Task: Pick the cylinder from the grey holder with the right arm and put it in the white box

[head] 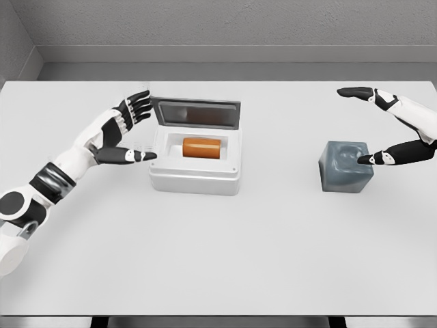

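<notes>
White table, cylinder in box, right hand apart

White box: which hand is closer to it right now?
Left. The left hand sits open right beside the white box, thumb almost at its left wall. The right hand is far off to the right, over the grey holder.

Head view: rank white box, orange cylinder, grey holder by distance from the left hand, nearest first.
From the left hand:
1. White box, right beside the hand, with the thumb at its left wall.
2. Orange cylinder, lying inside the box, past that wall.
3. Grey holder, far across the table by the right hand.
</notes>
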Available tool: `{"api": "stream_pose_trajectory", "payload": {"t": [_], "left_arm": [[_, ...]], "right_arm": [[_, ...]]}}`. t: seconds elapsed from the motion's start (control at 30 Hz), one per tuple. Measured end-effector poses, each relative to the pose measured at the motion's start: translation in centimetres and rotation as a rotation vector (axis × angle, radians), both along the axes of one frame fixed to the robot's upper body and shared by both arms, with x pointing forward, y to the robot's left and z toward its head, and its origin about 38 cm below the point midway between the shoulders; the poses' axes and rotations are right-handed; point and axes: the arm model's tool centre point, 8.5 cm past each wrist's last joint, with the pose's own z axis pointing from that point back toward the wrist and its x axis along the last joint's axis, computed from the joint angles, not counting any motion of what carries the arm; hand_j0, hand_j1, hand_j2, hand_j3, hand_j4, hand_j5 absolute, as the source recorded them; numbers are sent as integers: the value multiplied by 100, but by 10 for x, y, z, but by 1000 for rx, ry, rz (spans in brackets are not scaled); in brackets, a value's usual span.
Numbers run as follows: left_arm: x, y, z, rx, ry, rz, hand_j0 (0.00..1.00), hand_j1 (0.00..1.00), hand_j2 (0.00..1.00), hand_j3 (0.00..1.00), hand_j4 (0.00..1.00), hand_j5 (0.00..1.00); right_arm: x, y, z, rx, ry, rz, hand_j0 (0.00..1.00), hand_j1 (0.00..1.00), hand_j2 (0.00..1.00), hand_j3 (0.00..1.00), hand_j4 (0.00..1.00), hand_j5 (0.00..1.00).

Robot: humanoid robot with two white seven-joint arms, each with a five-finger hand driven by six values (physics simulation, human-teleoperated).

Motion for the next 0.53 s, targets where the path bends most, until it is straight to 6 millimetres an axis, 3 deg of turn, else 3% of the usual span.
{"api": "stream_pose_trajectory", "payload": {"t": [0.2, 0.53], "left_arm": [[3, 23, 21, 14, -97, 24, 100, 100, 100, 100, 100, 100], [-5, 104, 41, 102, -137, 177, 100, 100, 100, 100, 100, 100]], "right_arm": [[0, 0, 0, 0, 0, 0, 100, 100, 100, 100, 100, 100], [0, 0, 0, 1, 0, 0, 100, 100, 100, 100, 100, 100]]}}
